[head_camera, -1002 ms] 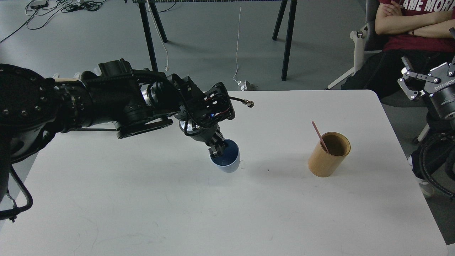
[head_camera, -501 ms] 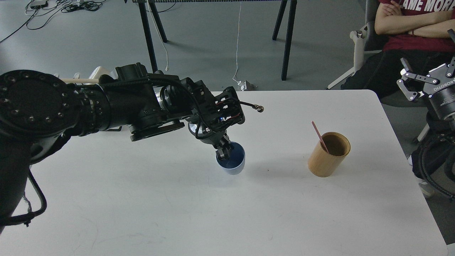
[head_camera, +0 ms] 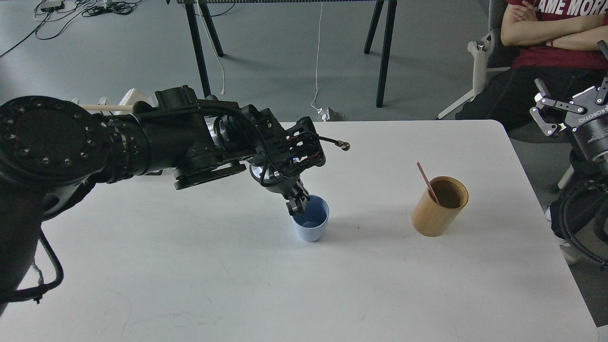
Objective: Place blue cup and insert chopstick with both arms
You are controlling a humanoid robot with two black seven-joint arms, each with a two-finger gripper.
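Head view shows you the job about halfway, judging by how things lie. Starting at the left, your left arm reaches in over the tabletop and its pincer sits at the far-left rim of the blue cup. One finger seems to dip inside the rim, but the fingers are too dark and bunched to say whether they pinch the wall or have let go, so you cannot tell its state. That cup stands upright on the tabletop, roughly at the middle, slightly toward the far edge, so the placing looks done or nearly so.

Moving right, the wooden holder stands well apart from the cup, toward the right edge, and the pink chopstick leans inside it, untouched. Furthest right, beyond the right edge, your right pincer hangs with fingers spread wide and empty.

What is left for you: free the cup, fetch the chopstick from the holder, and drop it into the cup.
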